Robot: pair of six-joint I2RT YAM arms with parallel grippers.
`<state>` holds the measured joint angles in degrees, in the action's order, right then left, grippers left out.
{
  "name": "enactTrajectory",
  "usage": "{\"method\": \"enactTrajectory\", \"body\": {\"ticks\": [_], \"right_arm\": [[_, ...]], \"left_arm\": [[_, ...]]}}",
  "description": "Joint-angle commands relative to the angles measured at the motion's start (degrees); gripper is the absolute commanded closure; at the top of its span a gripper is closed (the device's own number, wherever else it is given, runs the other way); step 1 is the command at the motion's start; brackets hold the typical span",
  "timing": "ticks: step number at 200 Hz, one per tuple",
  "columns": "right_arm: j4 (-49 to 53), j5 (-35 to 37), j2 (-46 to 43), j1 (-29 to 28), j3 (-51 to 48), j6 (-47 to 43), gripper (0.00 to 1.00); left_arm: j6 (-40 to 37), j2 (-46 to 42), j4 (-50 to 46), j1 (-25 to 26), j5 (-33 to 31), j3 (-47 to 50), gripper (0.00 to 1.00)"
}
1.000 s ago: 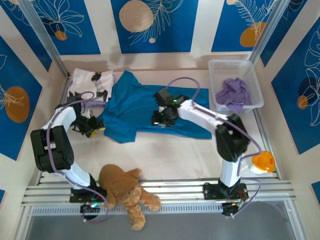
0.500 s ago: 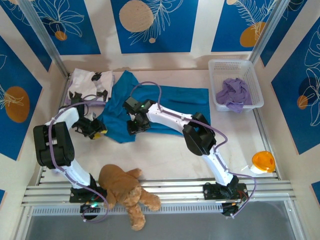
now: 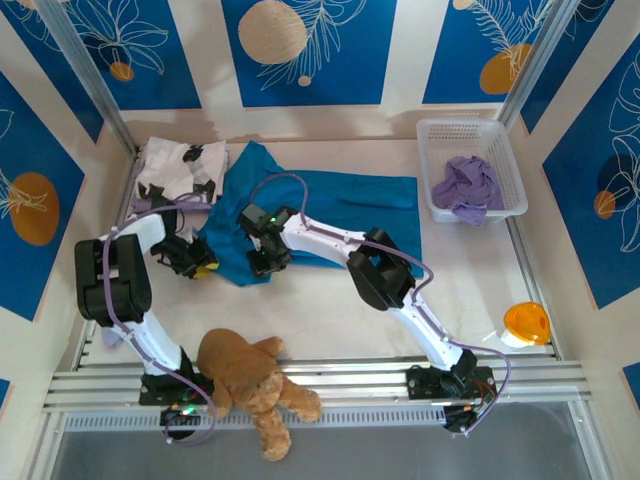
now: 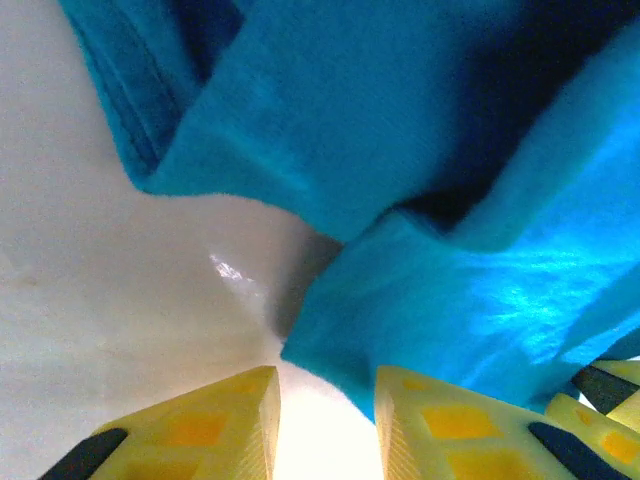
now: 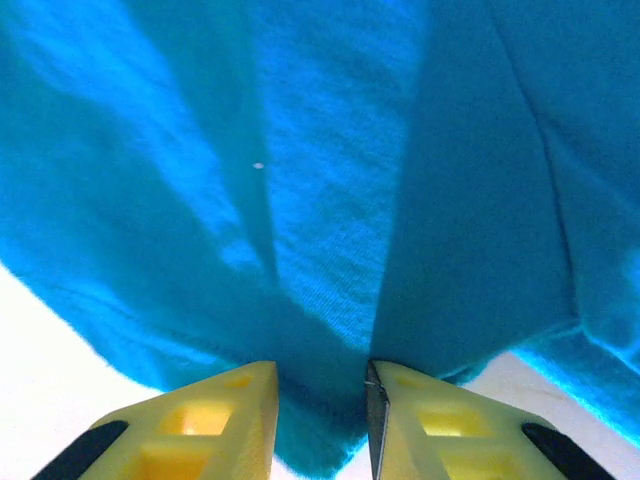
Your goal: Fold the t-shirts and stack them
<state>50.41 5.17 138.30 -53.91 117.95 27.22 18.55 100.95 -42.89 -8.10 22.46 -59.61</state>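
Judging the fold, you have the teal-blue t-shirt [image 3: 350,200] lying long axis left to right, bunched toward the left; your right gripper [image 3: 262,258] is closing at its near-left edge, and the left gripper [image 3: 195,264] sits just beside, its hold unclear to you.

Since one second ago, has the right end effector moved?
Yes. The right end effector moved left, away from the white plastic basket, over the teal-blue cloth t-shirt.
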Motion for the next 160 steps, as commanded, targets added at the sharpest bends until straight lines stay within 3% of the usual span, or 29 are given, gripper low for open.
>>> {"method": "enactTrajectory", "body": {"ticks": [1, 42, 89, 113, 160], "right_arm": [[3.28, -0.52, 2.22, -0.51, 2.93, -1.03, 0.69], [3.86, 0.85, 2.94, -1.11, 2.72, -1.03, 0.71], [4.01, 0.5, 2.69, -0.84, 3.81, -1.02, 1.0], [3.89, -0.01, 1.37, -0.28, 4.18, -1.12, 1.0], [0.09, -2.83, -3.41, 1.99, 1.68, 0.86, 1.0]], "left_arm": [[0.53, 1.47, 0.01, 0.97, 0.69, 0.11, 0.7], [1.1, 2.85, 0.7, 2.04, 0.65, -0.53, 0.8], [1.69, 2.95, -0.33, 2.17, 1.04, -3.77, 0.95], [2.02, 2.26, -1.19, 2.17, 1.57, -5.4, 1.0], [2.85, 0.79, -2.98, 2.14, 2.49, -8.8, 1.0]]}}
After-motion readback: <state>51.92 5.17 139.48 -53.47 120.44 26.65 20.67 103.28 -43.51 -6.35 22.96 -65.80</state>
